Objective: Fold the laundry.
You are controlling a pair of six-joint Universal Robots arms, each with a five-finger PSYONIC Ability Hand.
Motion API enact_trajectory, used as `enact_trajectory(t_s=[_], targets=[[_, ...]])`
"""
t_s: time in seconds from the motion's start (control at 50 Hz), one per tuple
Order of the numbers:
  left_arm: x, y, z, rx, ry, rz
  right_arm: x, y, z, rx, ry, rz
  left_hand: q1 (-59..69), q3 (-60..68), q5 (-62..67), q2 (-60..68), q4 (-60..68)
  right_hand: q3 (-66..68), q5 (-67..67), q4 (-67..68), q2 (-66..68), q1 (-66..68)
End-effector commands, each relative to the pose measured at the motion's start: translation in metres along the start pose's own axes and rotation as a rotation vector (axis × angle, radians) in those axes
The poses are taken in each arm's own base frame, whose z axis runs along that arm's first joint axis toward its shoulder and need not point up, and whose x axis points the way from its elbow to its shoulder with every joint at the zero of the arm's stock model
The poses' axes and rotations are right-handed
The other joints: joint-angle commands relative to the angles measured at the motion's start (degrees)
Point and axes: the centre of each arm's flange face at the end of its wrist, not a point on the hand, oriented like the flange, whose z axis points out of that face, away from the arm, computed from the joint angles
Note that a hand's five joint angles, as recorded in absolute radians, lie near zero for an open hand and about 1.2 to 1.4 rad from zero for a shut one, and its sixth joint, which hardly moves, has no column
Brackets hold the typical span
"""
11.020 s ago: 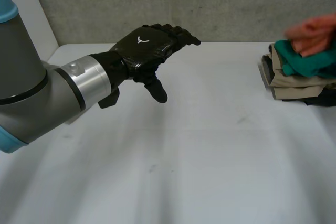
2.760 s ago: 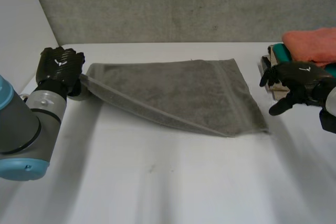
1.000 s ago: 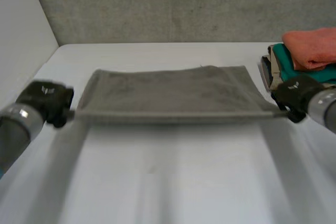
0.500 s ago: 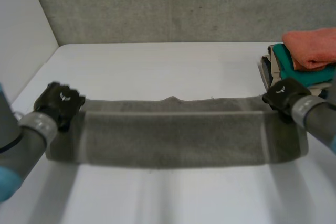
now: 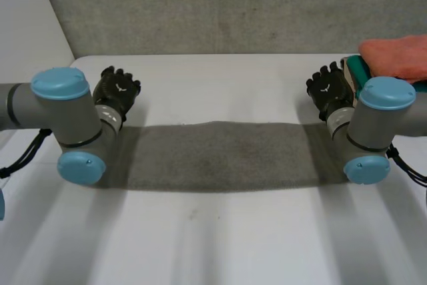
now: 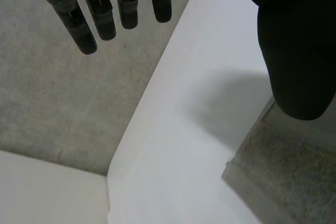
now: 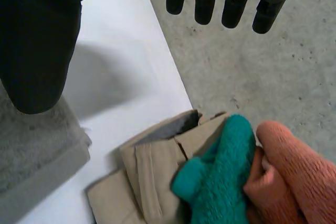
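Across the middle of the table (image 5: pixel 213 245) the grey towel (image 5: pixel 217 155) lies flat as a long strip, so one lengthwise fold looks done. Left hand (image 5: pixel 115 91) and right hand (image 5: pixel 328 90) hover by its far corners, fingers straight, holding nothing. Next move, probably: pinch one short end and carry it over to the other.

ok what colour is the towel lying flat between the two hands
The towel is plain grey, with no pattern; the head view shows it best.
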Motion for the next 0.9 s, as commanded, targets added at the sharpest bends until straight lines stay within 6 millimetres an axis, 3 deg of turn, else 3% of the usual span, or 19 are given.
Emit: enact_trajectory(t_s=[0.02, 0.08, 0.12, 0.22, 0.3, 0.38, 0.56, 0.64, 0.68, 0.74, 0.78, 0.9], targets=[[0.003, -0.012, -0.017, 0.011, 0.022, -0.031, 0.023, -0.023, -0.029, -0.003, -0.03, 0.145, -0.82, -1.93, -2.43, -2.14, -1.58, -1.91, -2.4, -1.73, -1.99, -2.58], [-0.013, -0.023, -0.039, 0.028, 0.014, -0.1, 0.045, -0.038, -0.061, -0.03, -0.108, 0.237, -0.15, -1.26, -1.76, -1.47, -0.91, 1.65, 1.15, 1.83, 1.56, 0.97], [-0.018, -0.026, -0.048, 0.033, 0.013, -0.133, 0.054, -0.034, -0.071, -0.065, -0.144, 0.271, -0.15, -1.25, -1.76, -1.47, -0.91, 6.4, 5.9, 6.57, 6.31, 5.72], [-0.031, -0.035, -0.077, 0.065, 0.021, -0.254, 0.07, -0.003, -0.102, -0.233, -0.283, 0.379, -0.15, -1.25, -1.76, -1.47, -0.91, 20.66, 20.17, 20.84, 20.58, 19.99], [-0.03, -0.034, -0.092, 0.089, 0.078, -0.331, 0.065, 0.02, -0.121, -0.316, -0.368, 0.439, 0.02, -1.09, -1.59, -1.3, -0.74, 22.56, 22.07, 22.74, 22.48, 21.89], [-0.023, -0.03, -0.098, 0.091, 0.121, -0.355, 0.057, 0.038, -0.122, -0.291, -0.361, 0.453, 0.19, -0.92, -1.42, -1.13, -0.57, 22.9, 22.41, 23.08, 22.82, 22.23], [-0.017, -0.025, -0.099, 0.092, 0.123, -0.357, 0.039, 0.056, -0.111, -0.243, -0.319, 0.419, 0.02, -1.08, -1.59, -1.3, -0.74, 23.74, 23.24, 23.92, 23.65, 23.07], [-0.016, -0.024, -0.098, 0.09, 0.122, -0.357, 0.036, 0.061, -0.105, -0.232, -0.309, 0.412, 0.02, -1.09, -1.59, -1.3, -0.74, 36.48, 35.98, 36.65, 36.39, 35.8], [-0.016, -0.023, -0.098, 0.088, 0.123, -0.357, 0.037, 0.063, -0.102, -0.22, -0.293, 0.405, 0.02, -1.09, -1.59, -1.3, -0.74, 58.27, 57.77, 58.44, 58.18, 57.59], [-0.016, -0.023, -0.098, 0.087, 0.122, -0.357, 0.037, 0.064, -0.101, -0.216, -0.282, 0.401, 0.02, -1.09, -1.59, -1.3, -0.74, 60.07, 59.57, 60.25, 59.98, 59.4], [-0.016, -0.023, -0.098, 0.087, 0.122, -0.357, 0.037, 0.067, -0.101, -0.226, -0.28, 0.401, 0.02, -1.09, -1.59, -1.3, -0.74, 68.08, 67.58, 68.25, 67.99, 67.4], [-0.016, -0.023, -0.098, 0.087, 0.122, -0.357, 0.052, 0.083, -0.101, -0.262, -0.238, 0.418, 0.02, -1.09, -1.59, -1.3, -0.74, 68.09, 67.6, 68.27, 68.01, 67.42]])
